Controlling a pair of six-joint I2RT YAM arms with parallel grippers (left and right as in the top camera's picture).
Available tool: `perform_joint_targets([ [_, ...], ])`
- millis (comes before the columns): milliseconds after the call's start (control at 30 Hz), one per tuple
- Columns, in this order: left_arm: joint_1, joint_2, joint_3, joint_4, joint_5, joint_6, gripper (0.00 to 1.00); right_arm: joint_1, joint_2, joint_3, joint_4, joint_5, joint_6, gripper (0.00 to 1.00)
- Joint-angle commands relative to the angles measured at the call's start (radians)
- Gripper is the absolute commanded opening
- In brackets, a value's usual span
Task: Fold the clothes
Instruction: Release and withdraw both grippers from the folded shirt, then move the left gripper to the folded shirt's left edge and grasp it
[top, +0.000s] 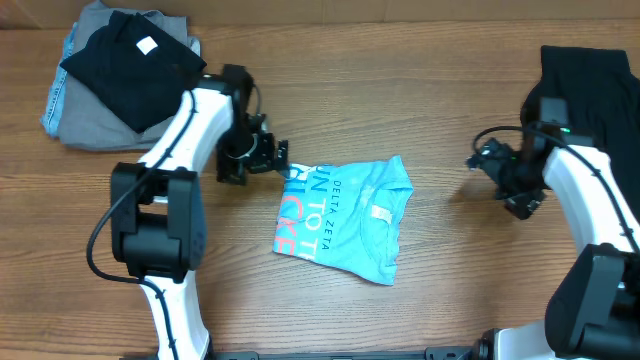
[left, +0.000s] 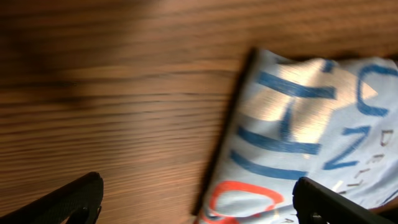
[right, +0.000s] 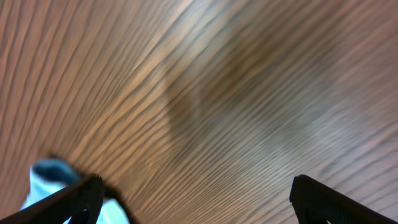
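Overhead view: we are hovering both arms beside a part-folded shirt, with nothing in hand.

We are holding the left gripper (top: 278, 160) just beside the far-left corner of the T-shirt (top: 345, 225), which is lying mid-table (top: 440, 300), rightward of those fingers. Its jaws are standing wide and gripping nothing. The right gripper (top: 487, 160) is hanging equally wide and empty, well apart. The light blue shirt is showing as a rumpled rectangle, its longer side running roughly toward us, with white and coral letters along its left edge. We are judging the left arm nearer.
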Motion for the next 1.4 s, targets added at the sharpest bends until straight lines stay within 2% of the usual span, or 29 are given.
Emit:
perform_joint_targets([
  [0, 0.019, 0.007, -0.002, 0.005, -0.004, 0.049, 1.00, -0.061, -0.017, 0.019, 0.005, -0.009, -0.006, 1.00],
  [467, 0.013, 0.007, -0.005, 0.092, -0.006, 0.099, 1.00, -0.099, -0.017, 0.019, 0.013, -0.010, -0.006, 1.00],
  [833, 0.020, 0.008, -0.005, 0.086, -0.011, 0.121, 1.00, -0.099, -0.017, 0.019, 0.013, -0.010, -0.006, 1.00],
  [967, 0.047, 0.008, -0.005, 0.082, -0.071, 0.113, 1.00, -0.099, -0.017, 0.019, 0.013, -0.010, -0.006, 1.00],
  [1133, 0.053, 0.008, -0.006, 0.072, -0.039, 0.139, 1.00, -0.099, -0.017, 0.019, 0.013, -0.010, -0.005, 1.00],
  [1367, 0.055, 0.008, -0.101, 0.106, -0.025, 0.169, 1.00, -0.099, -0.017, 0.019, 0.013, -0.010, -0.006, 1.00],
])
